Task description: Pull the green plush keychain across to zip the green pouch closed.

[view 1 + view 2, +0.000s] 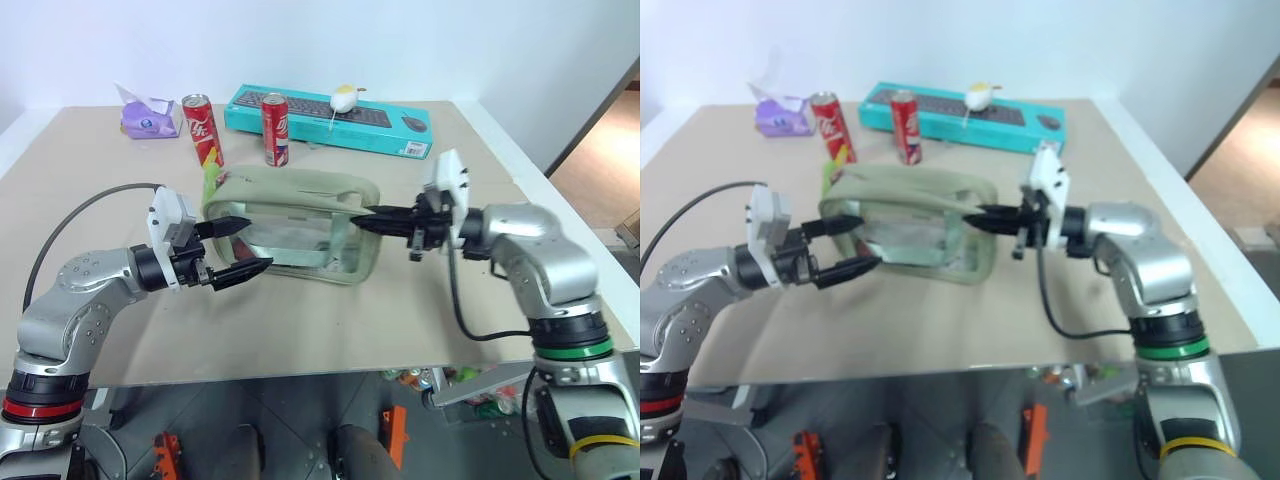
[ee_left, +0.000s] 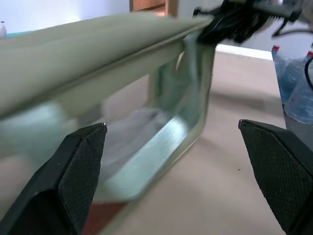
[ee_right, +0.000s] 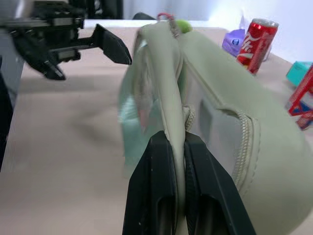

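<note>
The pale green pouch (image 1: 290,215) lies lengthwise in the middle of the table, with its clear window facing me. The lime green plush keychain (image 1: 210,184) sticks up at the pouch's left end and also shows beyond the pouch top in the right wrist view (image 3: 182,25). My right gripper (image 1: 360,220) points left and is shut on the fabric edge at the pouch's right end (image 3: 178,138). My left gripper (image 1: 260,243) is open by the pouch's left front corner, with nothing between its fingers (image 2: 83,161).
Two red cola cans (image 1: 203,130) (image 1: 275,128) stand behind the pouch. A long teal keyboard box (image 1: 330,120) with a pale round object (image 1: 343,98) on it lies at the back. A purple pack (image 1: 145,118) sits back left. The table's front edge (image 1: 300,368) is near.
</note>
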